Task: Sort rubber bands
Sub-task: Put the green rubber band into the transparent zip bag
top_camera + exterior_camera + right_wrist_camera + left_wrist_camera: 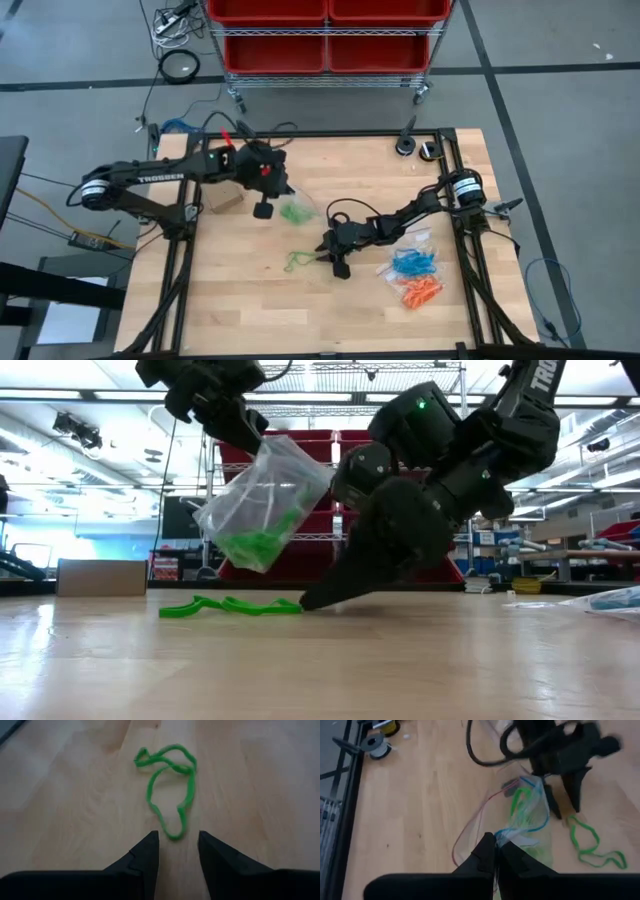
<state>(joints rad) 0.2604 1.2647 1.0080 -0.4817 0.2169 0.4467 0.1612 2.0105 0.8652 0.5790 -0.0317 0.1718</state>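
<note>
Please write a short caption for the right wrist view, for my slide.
Open right pincer just short of green rubber bands lying on the wooden table.

The room was bright. Long ceiling lights (pixel 330 372) glowed white across the top of the low view. The far left of that view was washed out and pale blue. The table (pixel 250 310) was evenly lit from above, with only soft, small shadows under the arms. In the left wrist view the upper right was smeared with blur. In the right wrist view the fingers (pixel 145 857) at the bottom looked soft, and the band (pixel 170 785) was a little fuzzy.
</note>
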